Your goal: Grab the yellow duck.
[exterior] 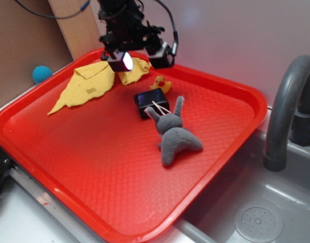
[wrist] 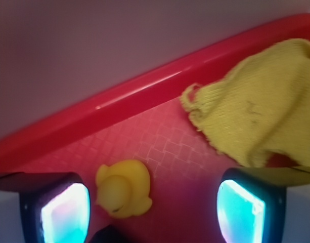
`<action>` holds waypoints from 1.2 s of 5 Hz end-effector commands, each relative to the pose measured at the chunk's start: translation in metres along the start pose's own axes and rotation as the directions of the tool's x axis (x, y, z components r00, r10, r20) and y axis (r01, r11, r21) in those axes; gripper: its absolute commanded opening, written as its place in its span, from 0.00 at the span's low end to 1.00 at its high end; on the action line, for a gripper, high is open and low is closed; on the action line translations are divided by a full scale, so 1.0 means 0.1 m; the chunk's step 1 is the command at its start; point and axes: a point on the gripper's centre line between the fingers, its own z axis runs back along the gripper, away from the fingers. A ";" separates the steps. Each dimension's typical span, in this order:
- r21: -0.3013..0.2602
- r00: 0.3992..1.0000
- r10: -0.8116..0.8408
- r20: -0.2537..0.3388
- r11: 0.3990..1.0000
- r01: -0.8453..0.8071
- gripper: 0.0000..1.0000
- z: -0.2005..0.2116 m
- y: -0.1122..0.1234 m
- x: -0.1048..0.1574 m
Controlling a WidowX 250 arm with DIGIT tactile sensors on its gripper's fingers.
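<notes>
The yellow duck [exterior: 161,83] is small and glossy, standing on the red tray [exterior: 94,152] near its far rim, just behind a black box. My gripper [exterior: 142,59] hangs above the tray's back edge, open, its two lit pads wide apart. In the wrist view the yellow duck [wrist: 123,188] lies on the tray floor between the pads, close to the left pad [wrist: 65,212] and well clear of the right pad [wrist: 240,210]. My gripper [wrist: 152,212] holds nothing. The duck's beak is visible in the exterior view but not clear in the wrist view.
A yellow cloth [exterior: 94,83] lies at the tray's back left, also seen as the yellow cloth [wrist: 256,106] ahead on the right. A black box [exterior: 151,101] and a grey plush toy [exterior: 174,132] sit mid-tray. A faucet [exterior: 286,106] and sink [exterior: 256,217] are at the right. A blue ball [exterior: 42,74] rests outside.
</notes>
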 end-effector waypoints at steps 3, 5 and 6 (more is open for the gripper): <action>0.002 1.000 -0.029 0.010 1.000 0.029 0.00 -0.19 -0.27 0.10; 0.014 0.996 -0.085 -0.021 0.996 0.086 0.00 0.57 -0.13 -0.01; -0.066 0.982 -0.189 -0.028 0.980 0.187 0.00 1.12 -0.02 -0.07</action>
